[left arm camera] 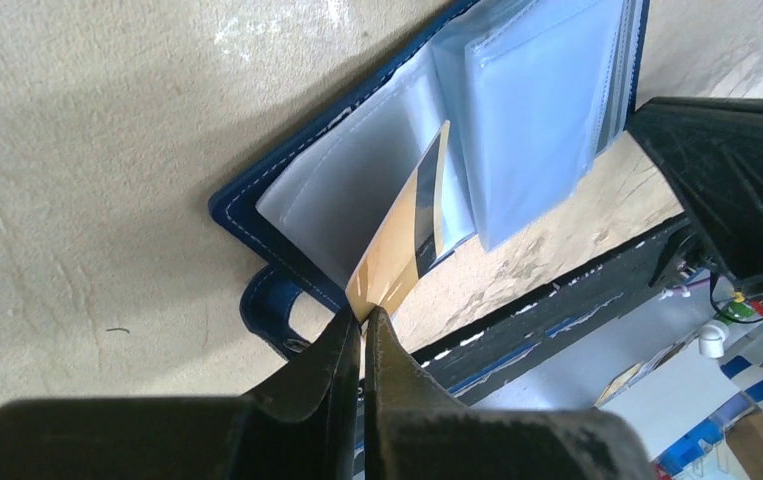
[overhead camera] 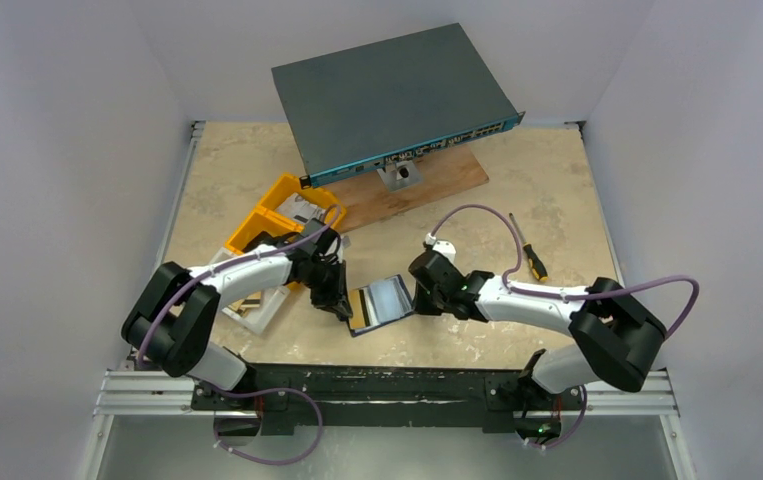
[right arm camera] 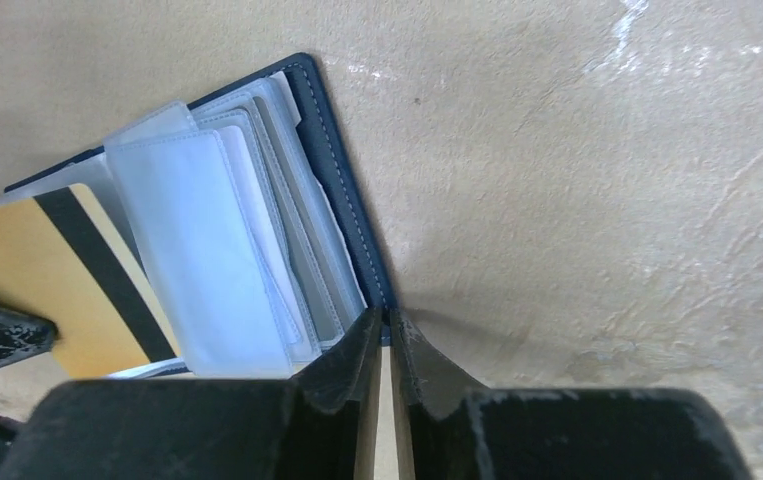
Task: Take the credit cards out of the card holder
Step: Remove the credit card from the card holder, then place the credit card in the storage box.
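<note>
Card [left arm camera: 389, 262] half-sleeved in holder [left arm camera: 234, 198], left end effector [left arm camera: 362, 322] pinching it, right end effector [right arm camera: 384, 322] narrow, grip unclear.

The dark navy card holder [right arm camera: 349, 205] is showing a stitched, matt leather-like cover and glossy clear plastic sleeves [right arm camera: 197, 250]; the orange-yellow credit card [right arm camera: 27, 270] is looking smooth, the beige tabletop [right arm camera: 607, 150] rough.

light: bright, even | shadow: soft, beside card holder [right arm camera: 345, 200] | blur: wrist-view foregrounds

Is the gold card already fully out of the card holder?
No, the left gripper pinches one corner of the gold card, but its far end lies between the clear sleeves of the card holder.
</note>
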`<state>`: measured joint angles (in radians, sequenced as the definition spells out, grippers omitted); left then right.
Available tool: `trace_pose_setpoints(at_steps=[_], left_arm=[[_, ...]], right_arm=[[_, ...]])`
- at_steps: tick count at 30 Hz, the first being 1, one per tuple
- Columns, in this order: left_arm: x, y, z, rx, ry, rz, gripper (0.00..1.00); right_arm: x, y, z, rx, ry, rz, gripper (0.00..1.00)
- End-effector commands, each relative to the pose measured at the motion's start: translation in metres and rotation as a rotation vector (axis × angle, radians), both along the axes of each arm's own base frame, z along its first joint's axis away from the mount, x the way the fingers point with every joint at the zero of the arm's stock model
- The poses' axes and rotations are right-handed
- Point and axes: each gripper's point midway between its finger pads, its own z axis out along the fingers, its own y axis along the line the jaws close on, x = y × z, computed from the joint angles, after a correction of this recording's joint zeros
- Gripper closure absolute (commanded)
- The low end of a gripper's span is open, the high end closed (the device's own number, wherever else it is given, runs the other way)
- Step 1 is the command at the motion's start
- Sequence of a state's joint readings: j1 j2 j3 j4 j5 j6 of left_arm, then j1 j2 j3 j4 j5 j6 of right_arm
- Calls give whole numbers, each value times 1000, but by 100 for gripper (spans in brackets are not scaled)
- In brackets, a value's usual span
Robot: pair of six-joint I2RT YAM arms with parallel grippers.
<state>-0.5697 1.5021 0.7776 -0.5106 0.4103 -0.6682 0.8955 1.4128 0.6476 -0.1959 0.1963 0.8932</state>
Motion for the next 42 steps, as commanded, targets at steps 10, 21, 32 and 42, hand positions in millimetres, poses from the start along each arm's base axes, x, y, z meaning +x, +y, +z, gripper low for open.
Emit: trace_pose_setpoints(at_steps=[10, 21, 32, 42], left_arm=[[12, 5, 38, 9, -115, -26, 100], [20, 1, 60, -15, -167, -21, 100], [21, 5, 77, -22, -214, -14, 100], [20, 12, 94, -14, -262, 9, 100]], right_arm=[[25, 17, 46, 22, -117, 58, 79], [29, 47, 66, 132, -148, 139, 67], [26, 63, 61, 175, -126, 188, 65], [24, 68, 57, 187, -112, 207, 65]])
